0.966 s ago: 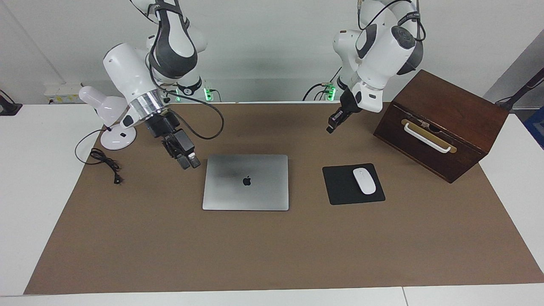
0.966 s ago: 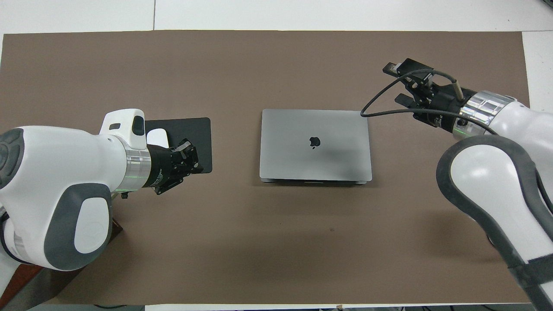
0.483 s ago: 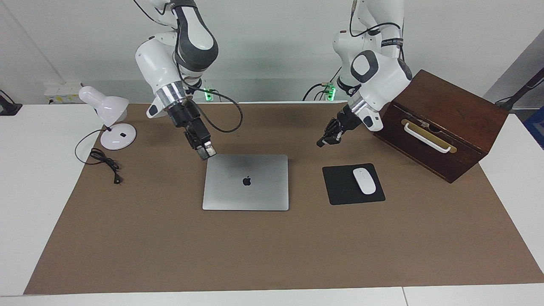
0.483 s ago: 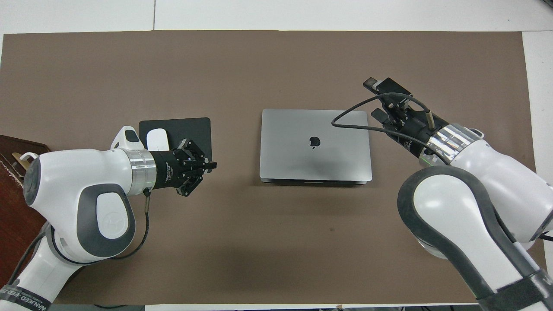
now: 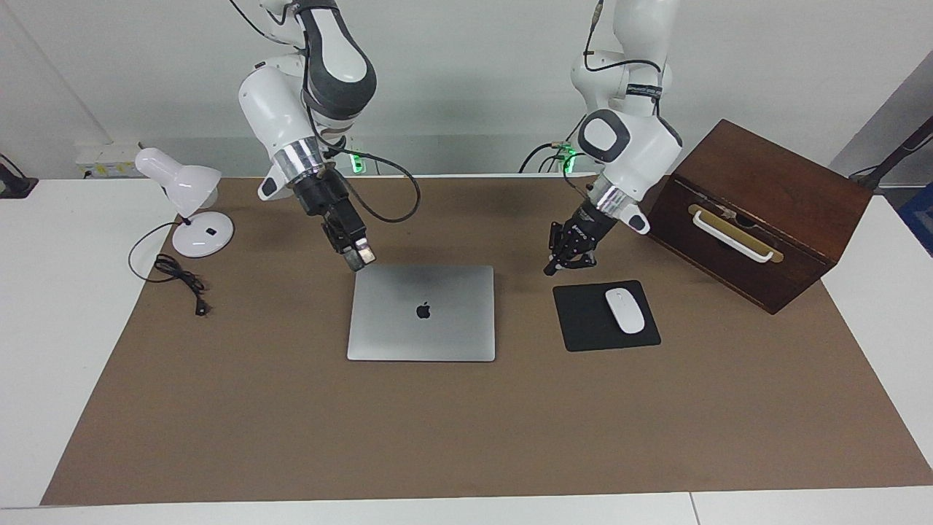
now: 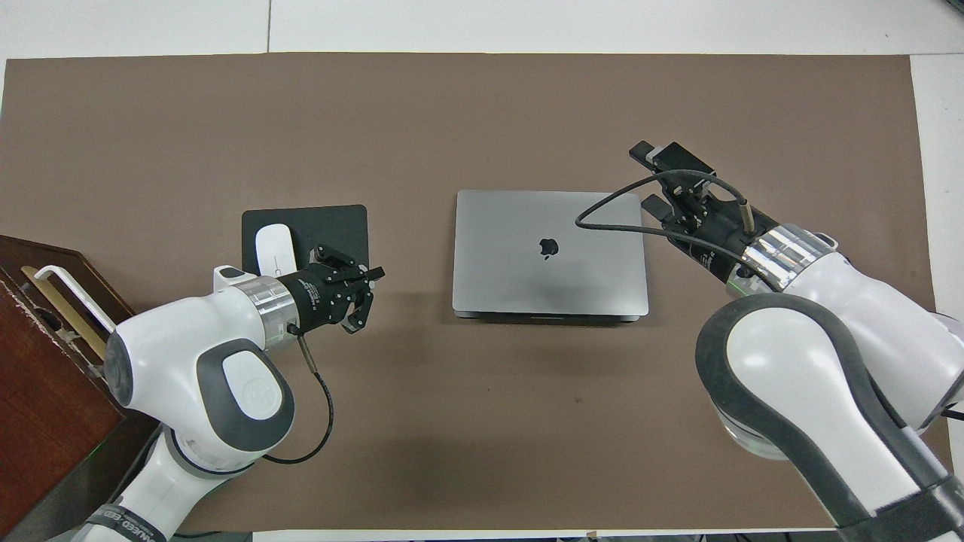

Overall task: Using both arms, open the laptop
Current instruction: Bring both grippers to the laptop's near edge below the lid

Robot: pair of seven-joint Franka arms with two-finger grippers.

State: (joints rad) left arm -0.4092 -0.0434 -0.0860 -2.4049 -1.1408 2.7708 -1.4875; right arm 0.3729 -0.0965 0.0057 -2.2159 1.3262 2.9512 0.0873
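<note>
- At centre frame, the closed laptop (image 5: 421,313): stiff and slick, I judge; I'd lift the lid's lip while pinning the base.
- Right gripper (image 5: 361,255) gapes over its upper corner; left gripper (image 5: 552,268) clenched, empty.

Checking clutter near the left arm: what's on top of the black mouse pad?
A white mouse lies on the black mouse pad, toward its wooden box end. The pad's surface beneath the mouse is covered.
</note>
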